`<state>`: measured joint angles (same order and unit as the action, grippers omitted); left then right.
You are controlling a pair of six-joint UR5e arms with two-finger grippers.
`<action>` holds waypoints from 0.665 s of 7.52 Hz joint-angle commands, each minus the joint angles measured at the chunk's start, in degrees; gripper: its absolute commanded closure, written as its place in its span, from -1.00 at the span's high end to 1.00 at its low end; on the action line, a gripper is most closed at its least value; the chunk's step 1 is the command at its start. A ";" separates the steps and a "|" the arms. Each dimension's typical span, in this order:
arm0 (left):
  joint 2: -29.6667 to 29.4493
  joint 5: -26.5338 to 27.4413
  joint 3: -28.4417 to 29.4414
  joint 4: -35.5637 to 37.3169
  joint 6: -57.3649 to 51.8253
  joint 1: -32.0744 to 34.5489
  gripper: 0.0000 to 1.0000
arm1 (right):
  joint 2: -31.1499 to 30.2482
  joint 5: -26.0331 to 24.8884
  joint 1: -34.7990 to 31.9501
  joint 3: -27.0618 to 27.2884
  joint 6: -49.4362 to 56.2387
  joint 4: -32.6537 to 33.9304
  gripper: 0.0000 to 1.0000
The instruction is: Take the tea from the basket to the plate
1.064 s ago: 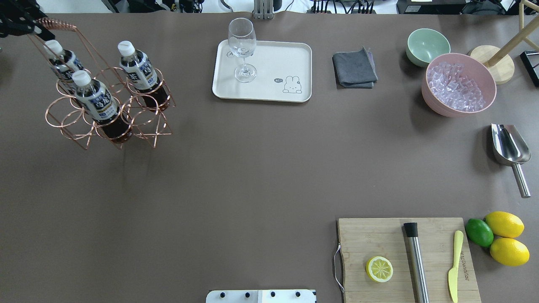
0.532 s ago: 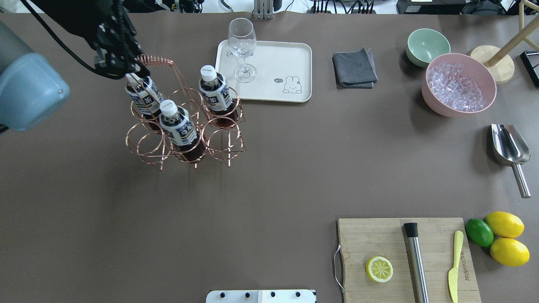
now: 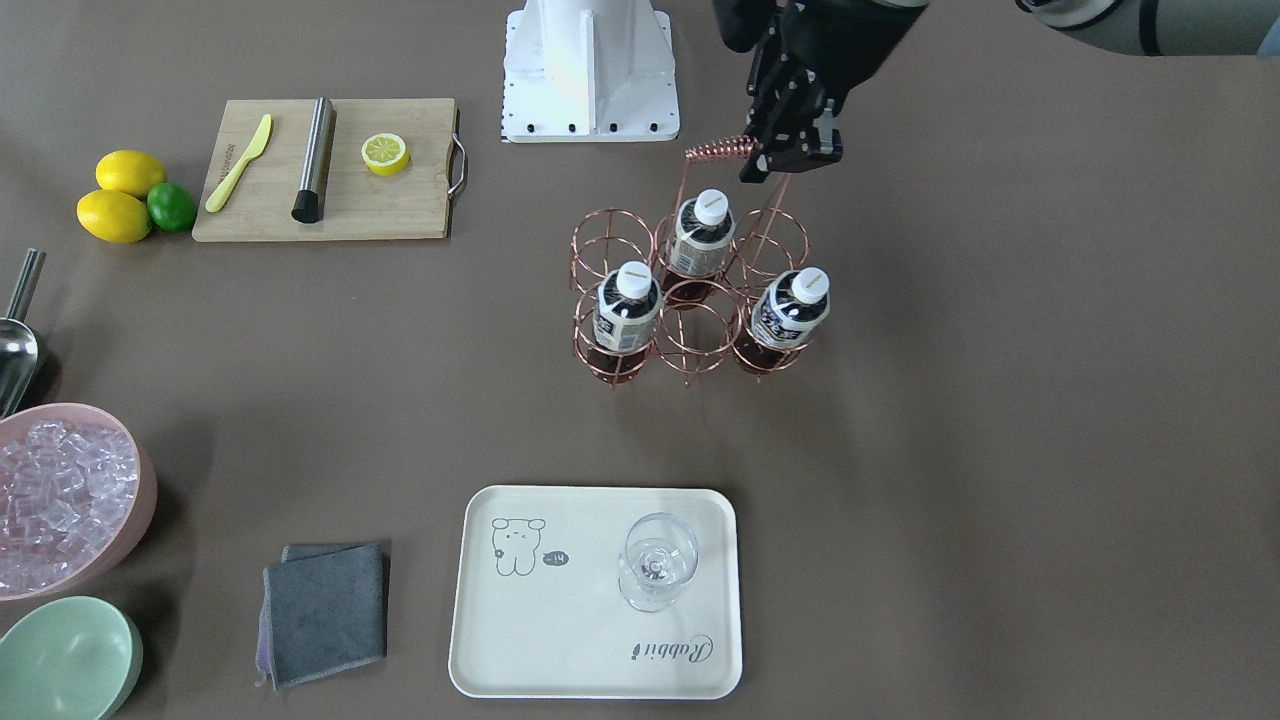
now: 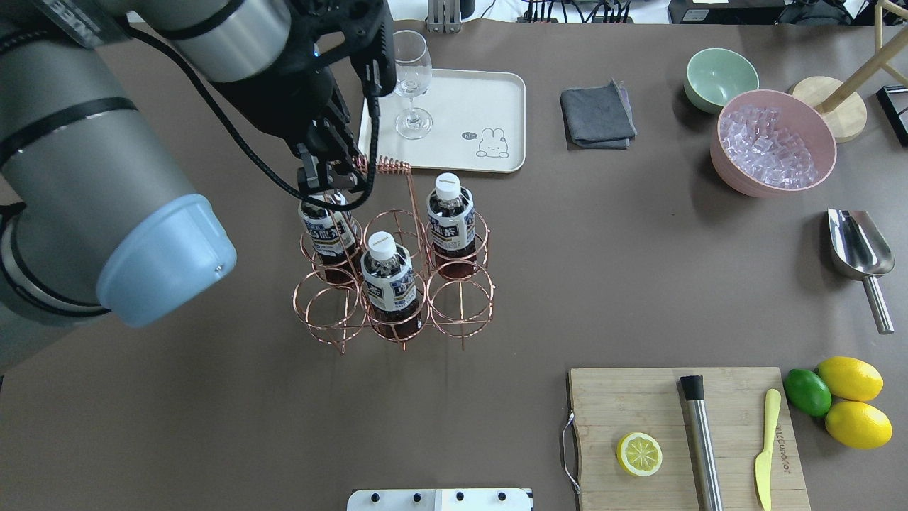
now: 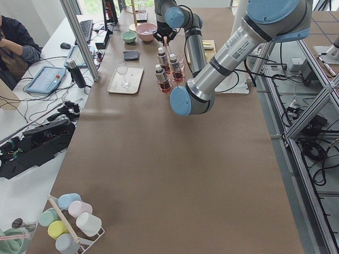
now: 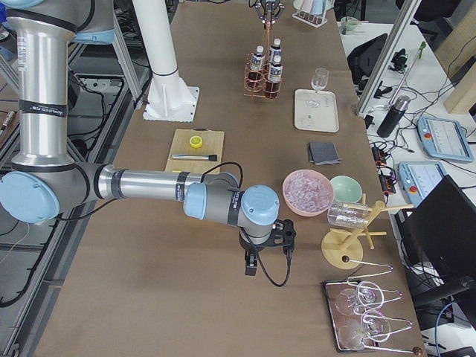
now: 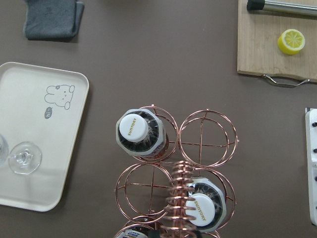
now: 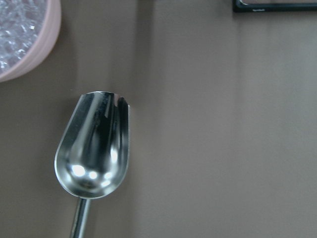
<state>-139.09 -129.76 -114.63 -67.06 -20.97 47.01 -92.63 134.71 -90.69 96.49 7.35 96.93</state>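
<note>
A scoop (image 4: 855, 245) lies near the ice bowl (image 4: 729, 182).

Brown table (image 4: 454, 284), aluminium frame (image 5: 85, 37) alongside

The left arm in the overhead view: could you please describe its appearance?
The left arm is built of thick silver-grey tubes with light-blue joint caps; a black cable runs along it to a black gripper.

3 teas (image 4: 386, 273) in basket (image 4: 460, 282), nr plate (image 4: 454, 106); glass (image 4: 410, 85) on plate.
</note>
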 commanded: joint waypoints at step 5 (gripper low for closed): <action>-2.85 7.33 3.79 -3.24 4.36 -8.78 -1.00 | 11.68 -5.54 24.82 -0.60 -30.81 -40.94 1.00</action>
<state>-141.70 -122.81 -112.75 -68.23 -16.68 38.70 -83.57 136.21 -74.08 97.40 -16.41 72.28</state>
